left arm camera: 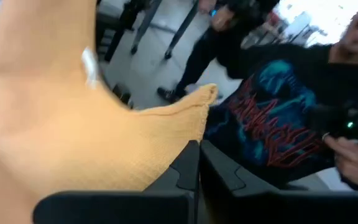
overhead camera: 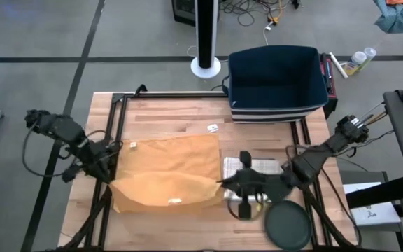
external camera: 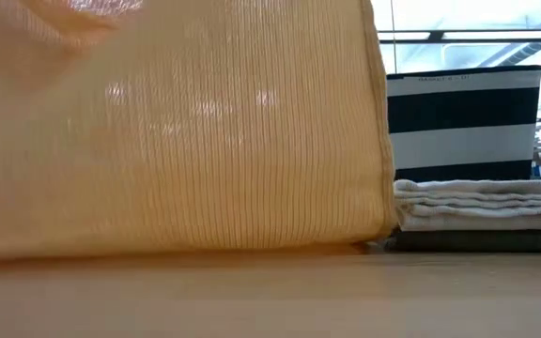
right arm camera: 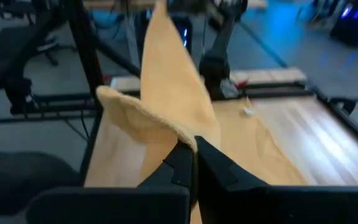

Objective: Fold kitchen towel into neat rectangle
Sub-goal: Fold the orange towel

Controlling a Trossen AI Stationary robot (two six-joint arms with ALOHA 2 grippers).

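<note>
Two grippers pinched the yellow kitchen towel (overhead camera: 166, 175) at opposite side edges, each with its fingers pressed together on the cloth. The left gripper (overhead camera: 109, 162) held the towel's left edge just at its fingertips, and in its wrist view the dark fingers (left arm camera: 188, 168) were clamped on a raised corner of the ribbed fabric, with a person in a dark printed shirt (left arm camera: 272, 118) in the room beyond. The right gripper (overhead camera: 224, 182) gripped the towel's right edge, and its wrist view showed the fingers (right arm camera: 182, 158) closed on a fold of cloth that rose ahead of them, with the rest of the towel draped down onto the wooden table (right arm camera: 309, 124). Between the two grippers the towel lay partly doubled over, its near portion puffed up and its far portion flat on the table. Just behind the right gripper sat a stack of folded white towels (overhead camera: 254, 168), and beyond that stack, farther from the gripper, stood a dark blue bin (overhead camera: 277, 82). A round black disc (overhead camera: 287, 225) lay near the right arm, on the side away from the bin. In the low view the lifted yellow cloth filled most of the frame, with the white stack (external camera: 482, 205) beside it.
</note>
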